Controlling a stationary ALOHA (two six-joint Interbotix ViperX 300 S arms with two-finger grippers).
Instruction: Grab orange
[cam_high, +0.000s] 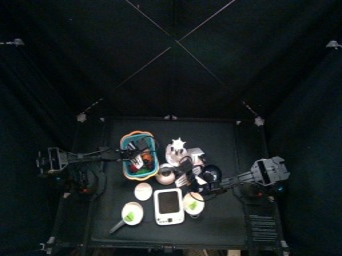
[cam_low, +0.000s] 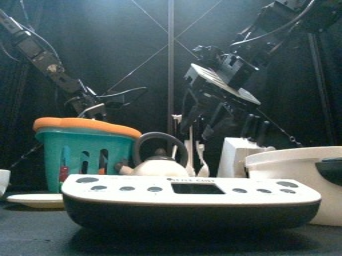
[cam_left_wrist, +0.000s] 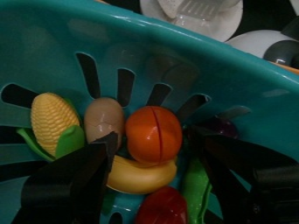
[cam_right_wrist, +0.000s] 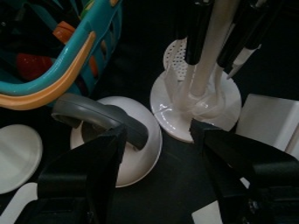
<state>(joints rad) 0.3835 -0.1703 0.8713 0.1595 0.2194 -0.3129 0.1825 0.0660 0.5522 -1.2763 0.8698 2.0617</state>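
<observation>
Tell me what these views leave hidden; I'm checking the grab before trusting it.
- Orange: lower edge covered by a yellow piece, left wrist view; absent from the front view behind the teal basket wall.
- Left pincer: the jaw tips show, bases cut by the bottom edge.
- Top view: basket contents too small to identify.
- Right pincer: open above the white kettle; jaw bases partly cropped.

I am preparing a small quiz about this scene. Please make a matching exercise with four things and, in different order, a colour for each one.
Things:
1. basket
2. corn cob
3. utensil holder
4. kettle handle

Colours:
A. grey
B. teal
C. white
D. yellow

Pairs: 1-B, 2-D, 3-C, 4-A
</observation>
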